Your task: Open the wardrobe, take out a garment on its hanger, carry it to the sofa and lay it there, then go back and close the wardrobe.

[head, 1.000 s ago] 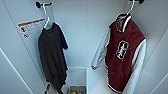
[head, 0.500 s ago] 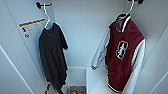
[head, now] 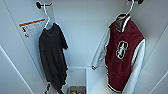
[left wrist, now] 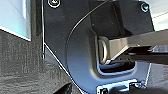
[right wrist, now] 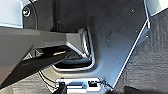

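Ideally, the hanger (head: 129, 10) (hook over the peg) is lifted clear before the garment (head: 123, 53) is withdrawn; each tool's state cannot be told.

1. This is a domestic clothes-storage spot: the open inside of a tall white panelled wardrobe (head: 82, 32).
2. A maroon varsity jacket with white sleeves (head: 123, 53) hangs from a thin white curved-hook hanger (head: 130, 8).
3. A black short-sleeved T-shirt (head: 53, 56) hangs apart from it.
4. An orange-striped white label (head: 31, 27) sits on the inner wall.
5. Both wrist views show dark grey woven carpet (left wrist: 20, 62), as in a furnished room.
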Controlling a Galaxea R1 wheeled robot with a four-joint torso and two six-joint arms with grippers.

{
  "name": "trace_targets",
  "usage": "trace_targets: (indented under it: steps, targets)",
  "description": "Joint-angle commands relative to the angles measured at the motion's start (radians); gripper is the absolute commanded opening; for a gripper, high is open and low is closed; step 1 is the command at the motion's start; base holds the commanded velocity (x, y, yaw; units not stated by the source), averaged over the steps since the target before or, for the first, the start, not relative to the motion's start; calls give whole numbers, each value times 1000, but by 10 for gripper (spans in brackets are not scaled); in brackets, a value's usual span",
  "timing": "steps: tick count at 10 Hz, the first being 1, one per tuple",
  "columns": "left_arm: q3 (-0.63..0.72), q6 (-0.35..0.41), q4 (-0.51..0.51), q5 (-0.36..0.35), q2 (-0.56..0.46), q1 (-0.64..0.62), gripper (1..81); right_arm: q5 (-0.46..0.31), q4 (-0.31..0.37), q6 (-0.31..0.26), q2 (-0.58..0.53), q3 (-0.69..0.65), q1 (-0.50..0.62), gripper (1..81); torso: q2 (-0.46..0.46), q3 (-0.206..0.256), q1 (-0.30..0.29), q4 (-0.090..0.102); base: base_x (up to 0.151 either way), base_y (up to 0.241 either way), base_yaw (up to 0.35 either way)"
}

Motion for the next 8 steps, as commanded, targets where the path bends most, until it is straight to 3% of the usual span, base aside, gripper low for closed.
trace_targets:
  steps: [1,8]
  targets:
    - [-3,4,4,48,-3,-12,811,-59,-10,-14,9,4,11,811,0,0,0,0,63,0,0]
    - [-1,4,4,48,-2,-12,811,-59,-11,-16,2,2,9,811,0,0,0,0,61,0,0]
